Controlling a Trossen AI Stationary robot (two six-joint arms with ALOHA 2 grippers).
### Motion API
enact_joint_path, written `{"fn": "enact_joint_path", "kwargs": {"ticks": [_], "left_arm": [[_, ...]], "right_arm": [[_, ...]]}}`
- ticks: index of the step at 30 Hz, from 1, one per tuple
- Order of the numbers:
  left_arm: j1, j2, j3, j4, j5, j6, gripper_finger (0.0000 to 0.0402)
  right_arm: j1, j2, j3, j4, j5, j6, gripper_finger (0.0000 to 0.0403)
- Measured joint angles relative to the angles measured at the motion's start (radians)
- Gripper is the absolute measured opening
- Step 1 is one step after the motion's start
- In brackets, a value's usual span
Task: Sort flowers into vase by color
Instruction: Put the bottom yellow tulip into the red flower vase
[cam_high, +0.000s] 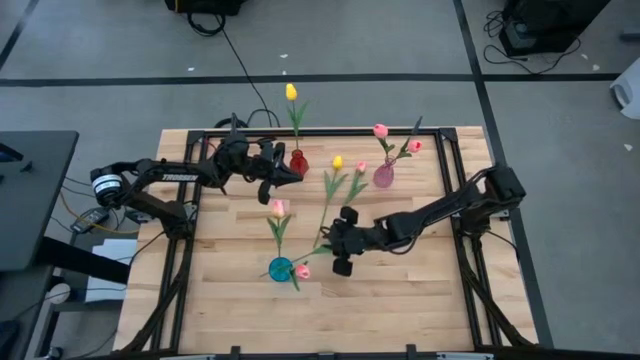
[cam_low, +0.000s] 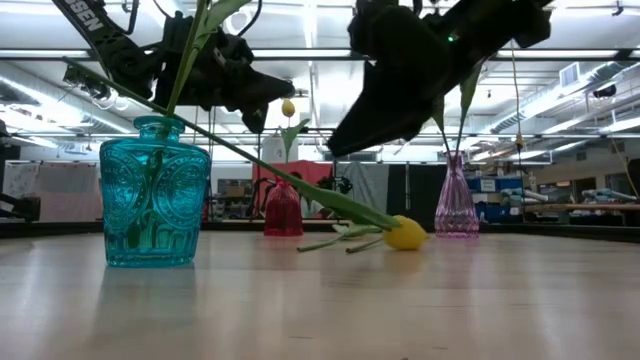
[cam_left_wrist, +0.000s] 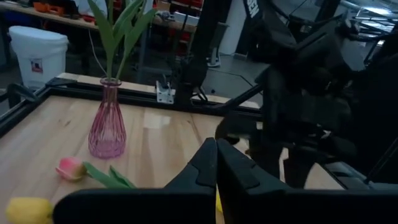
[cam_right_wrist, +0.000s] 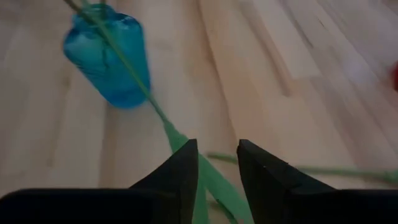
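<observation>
The right gripper (cam_high: 343, 243) is held low over the middle of the wooden table (cam_high: 400, 300), its fingers (cam_right_wrist: 180, 171) spread apart with a green stem (cam_right_wrist: 186, 149) seen running between them in the right wrist view; whether the stem is touched cannot be told. That stem leads to the blue glass vase (cam_high: 281, 268), which stands near the front of the table and holds a pink tulip (cam_high: 277, 208) upright, with another pink head (cam_high: 302, 271) leaning out just beside its rim. Beyond the gripper, a yellow tulip (cam_high: 337, 161) and a pink tulip (cam_high: 360, 166) lie flat on the boards, heads towards the back.

The left gripper (cam_high: 288, 172) is positioned near the back of the table, just beside the red vase (cam_high: 298, 161), its fingers (cam_left_wrist: 208, 165) pressed together with nothing seen between them. A single yellow tulip (cam_high: 291, 92) stands in the red vase. To the right, the pink glass vase (cam_high: 383, 176) holds two pink tulips (cam_high: 380, 130).

The table is of pale wooden planks inside a black metal frame (cam_high: 330, 131). Around it a grey floor (cam_high: 100, 50) is seen, with cables; in the low view, ceiling strip lights (cam_low: 300, 52) and workshop clutter are seen behind.
</observation>
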Motion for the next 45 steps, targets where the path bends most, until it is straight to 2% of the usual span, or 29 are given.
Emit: {"fn": "enact_joint_path", "kwargs": {"ticks": [7, 11, 15, 20, 29, 33, 37, 45], "left_arm": [[0.000, 0.000, 0.000, -0.006, 0.000, 0.000, 0.0007], [0.000, 0.000, 0.000, -0.009, 0.000, 0.000, 0.0007], [0.000, 0.001, 0.000, -0.037, 0.000, -0.001, 0.0007], [0.000, 0.001, 0.000, -0.058, 0.006, -0.021, 0.0008], [0.000, 0.001, 0.000, -0.104, 0.006, -0.070, 0.0008], [0.001, 0.001, 0.000, -0.099, 0.006, -0.072, 0.0008], [0.002, 0.001, 0.000, -0.090, 0.006, -0.071, 0.0008], [0.002, 0.001, 0.000, -0.080, 0.037, -0.072, 0.0008]], "right_arm": [[0.029, 0.095, 0.004, 0.125, 0.010, -0.061, 0.0193], [0.047, 0.152, 0.073, 0.113, 0.056, -0.152, 0.0228], [0.061, 0.207, 0.186, -0.002, 0.072, -0.240, 0.0235], [0.062, 0.271, 0.292, -0.179, 0.084, -0.296, 0.0205], [0.075, 0.268, 0.312, -0.313, 0.193, -0.349, 0.0073], [0.089, 0.214, 0.312, -0.320, 0.173, -0.354, 0.0027], [0.105, 0.143, 0.312, -0.326, 0.191, -0.359, 0.0016], [0.142, -0.087, 0.312, -0.439, 0.513, -0.230, 0.0036]]}}
